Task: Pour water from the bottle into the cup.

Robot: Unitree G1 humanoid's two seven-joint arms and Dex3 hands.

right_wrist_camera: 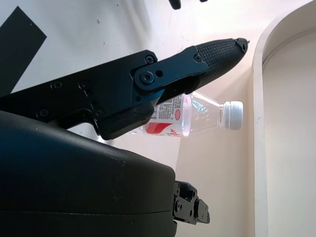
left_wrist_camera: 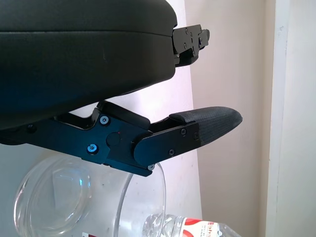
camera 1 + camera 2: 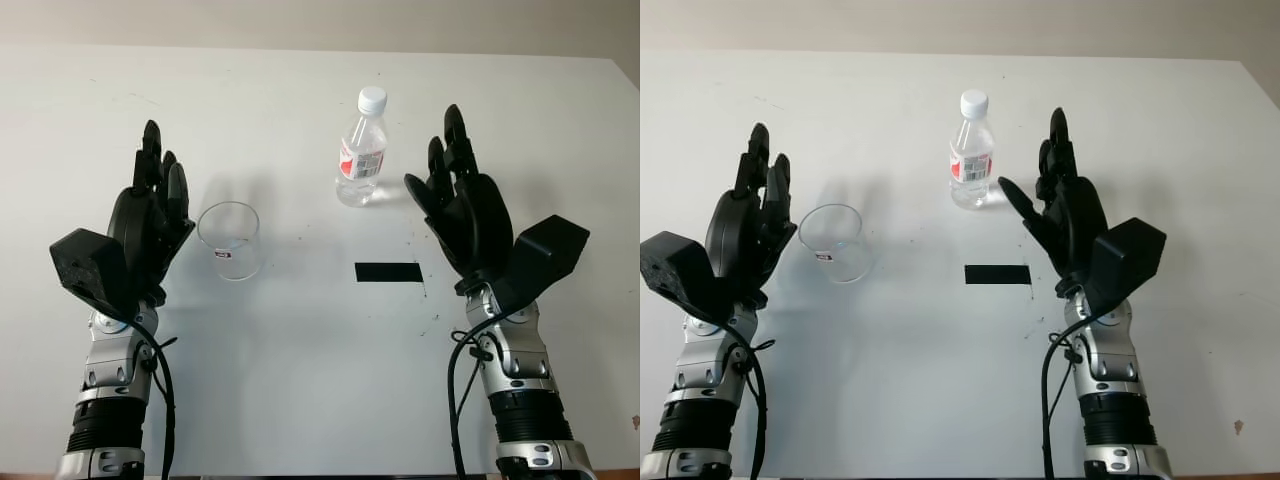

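Table (image 3: 300, 400): white, flat, carrying all items listed below.

Bottle (image 3: 362, 150): clear plastic, white cap on, red and white label. Stood upright toward the far edge of the table, right of centre. Little water could be made out in it. Untouched by either hand. Seen also past the right hand's thumb in the right wrist view (image 1: 197, 116).

Cup (image 3: 230, 240): clear, empty-looking, small red and white sticker low on its wall. Stood upright left of centre, nearer the front edge than the bottle and well apart from it. Seen from close by under the left hand's thumb in the left wrist view (image 2: 74, 197).

Black tape strip (image 3: 388, 272): flat rectangle stuck to the table near its middle, between cup and right hand, nearer than the bottle.

Left hand (image 3: 150, 215): black, raised above the table just left of the cup, not touching it. Fingers extended, holding nothing.

Right hand (image 3: 462, 205): black, raised just right of the bottle, palm turned toward it, apart from it. Fingers extended, holding nothing.
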